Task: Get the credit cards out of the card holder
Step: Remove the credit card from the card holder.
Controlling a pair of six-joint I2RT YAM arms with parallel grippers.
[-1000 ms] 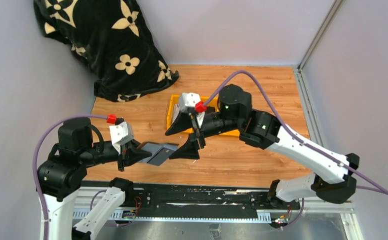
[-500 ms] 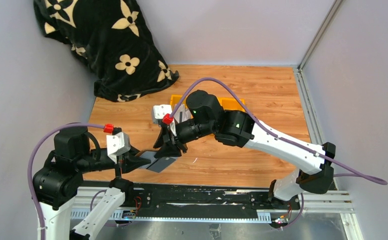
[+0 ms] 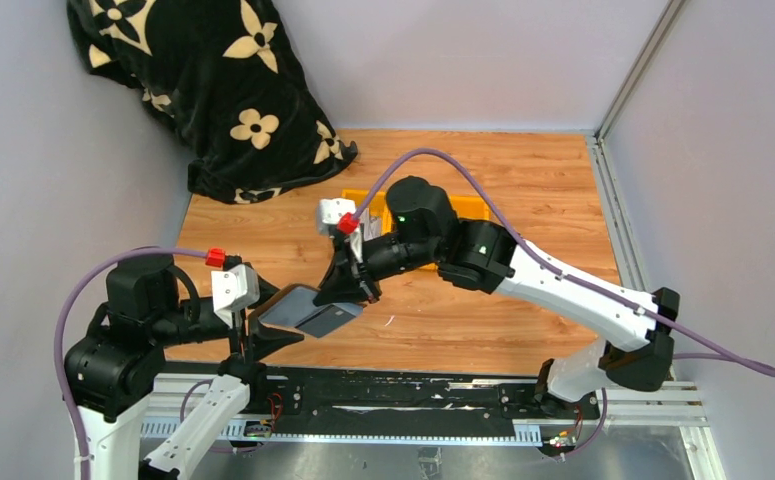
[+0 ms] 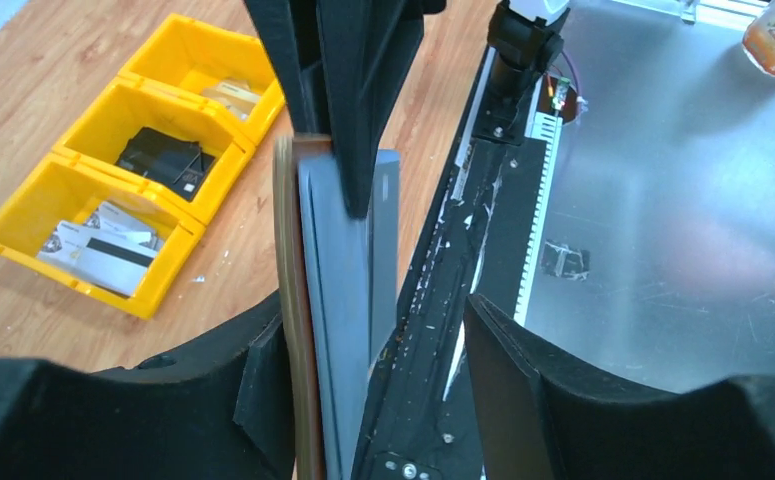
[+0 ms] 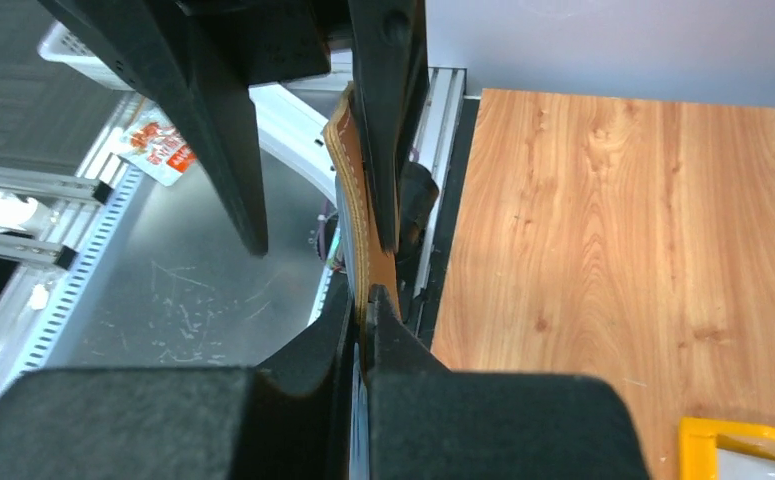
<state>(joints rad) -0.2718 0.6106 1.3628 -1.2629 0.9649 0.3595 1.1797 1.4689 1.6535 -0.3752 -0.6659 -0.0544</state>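
1. My right pincer (image 5: 365, 305) is clamped tight on the card holder (image 5: 355, 200). Its fingertips press on either face of the holder's edge, and no gap shows between them and the leather.
2. My left pincer (image 4: 373, 310) stands wide apart. The holder runs between its fingers, lying against one finger and well clear of the other.
3. The holder hangs in the air between my two pincers, over the near edge of the wooden table (image 3: 523, 170). It is at the tip of the right pincer and just ahead of the left.
4. Seen edge-on, the holder has a brown leather outer skin with pale stitching along its border and flat grey layers inside. From above, its grey faces show as a spread, tilted slab.
5. I cannot tell whether any card stands proud of the grey layers.
6. Beyond my right pincer, farther across the table, sit the yellow bins (image 4: 83, 110) in a row. The end one holds pale cards (image 4: 93, 250), and the middle one holds a black object (image 4: 163, 155).
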